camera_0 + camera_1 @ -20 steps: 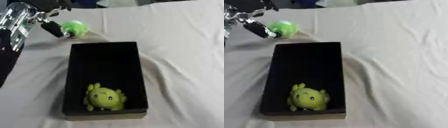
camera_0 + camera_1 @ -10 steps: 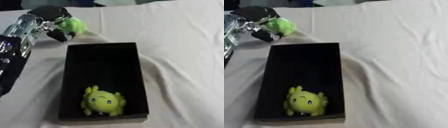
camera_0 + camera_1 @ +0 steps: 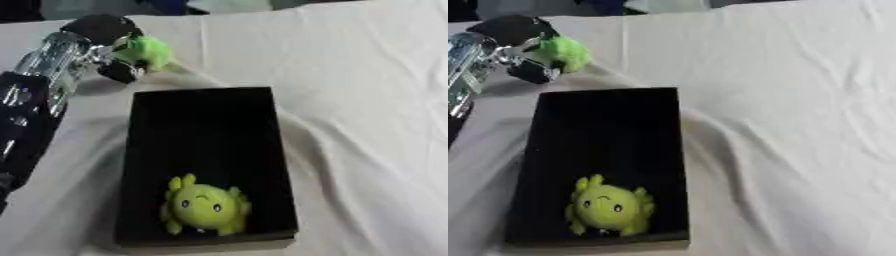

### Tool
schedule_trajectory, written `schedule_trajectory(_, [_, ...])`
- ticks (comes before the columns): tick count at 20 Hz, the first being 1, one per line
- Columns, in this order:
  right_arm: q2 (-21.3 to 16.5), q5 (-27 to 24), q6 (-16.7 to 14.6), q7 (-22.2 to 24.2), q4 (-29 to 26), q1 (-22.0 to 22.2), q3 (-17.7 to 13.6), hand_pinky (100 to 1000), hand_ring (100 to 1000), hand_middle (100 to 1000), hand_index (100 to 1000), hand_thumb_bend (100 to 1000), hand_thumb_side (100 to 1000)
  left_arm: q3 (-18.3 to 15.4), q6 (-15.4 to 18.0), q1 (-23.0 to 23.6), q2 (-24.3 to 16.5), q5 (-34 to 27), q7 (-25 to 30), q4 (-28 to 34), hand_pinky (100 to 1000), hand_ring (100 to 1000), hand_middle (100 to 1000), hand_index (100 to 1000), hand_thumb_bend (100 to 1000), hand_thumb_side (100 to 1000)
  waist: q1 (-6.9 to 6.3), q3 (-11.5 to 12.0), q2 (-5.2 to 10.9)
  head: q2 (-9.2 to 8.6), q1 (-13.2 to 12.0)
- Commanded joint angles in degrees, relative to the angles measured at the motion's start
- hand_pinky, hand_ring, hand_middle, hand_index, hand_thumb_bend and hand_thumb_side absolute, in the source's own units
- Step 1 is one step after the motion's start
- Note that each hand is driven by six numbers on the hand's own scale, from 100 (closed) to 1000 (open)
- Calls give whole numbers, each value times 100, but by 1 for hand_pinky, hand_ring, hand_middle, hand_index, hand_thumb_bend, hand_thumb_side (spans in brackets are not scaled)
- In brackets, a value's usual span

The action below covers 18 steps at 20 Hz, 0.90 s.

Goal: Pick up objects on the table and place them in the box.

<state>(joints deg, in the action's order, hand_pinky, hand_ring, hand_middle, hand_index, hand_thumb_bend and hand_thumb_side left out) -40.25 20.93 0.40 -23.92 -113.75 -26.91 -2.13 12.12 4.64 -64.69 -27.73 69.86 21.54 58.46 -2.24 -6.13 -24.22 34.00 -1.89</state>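
Observation:
A fuzzy green toy sits on the white cloth just beyond the far left corner of the black box. My left hand comes in from the left and curls around the green toy, black fingers over its top and a thumb under its left side. Inside the box, at the near end, lies a yellow-green round plush with small eyes. My right hand shows in neither view.
The white cloth is wrinkled, with folds running along the box's right side. Dark and blue things line the far edge. My silver and black left forearm crosses the left side beside the box.
My left hand has closed over the green toy and shifted slightly right toward the box's far corner. The camera has tilted a little, shifting the whole picture.

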Motion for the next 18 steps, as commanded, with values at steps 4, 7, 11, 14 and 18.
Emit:
schedule_trajectory(4, [-133,-70,-11,-30,-84,65,-105,823,776,678,817,100,1000,-33,-117,-158,-232,-121,-295,473,609,656,633,669,100,433,10,70,231,102,66])
schedule_trajectory(7, [-167,-76,-15,-39,-84,115,-125,823,776,678,816,100,1000,19,-139,-140,-362,-206,-227,848,611,655,631,669,100,432,-1,120,299,161,118])
schedule_trajectory(11, [-237,-59,-12,-54,-84,197,-155,822,777,679,816,100,1000,165,-99,-28,-574,-328,-55,1545,620,660,636,678,100,421,-12,235,402,257,217])
schedule_trajectory(14, [-276,-48,-1,-50,-84,245,-160,823,778,680,816,100,1000,339,-70,140,-777,-486,66,2323,618,656,630,676,100,408,-20,332,465,317,312])
schedule_trajectory(18, [-296,-50,-4,-34,-84,256,-153,822,778,680,815,100,1000,497,-157,414,-1066,-787,143,3464,596,641,615,658,100,413,-17,429,523,365,377])
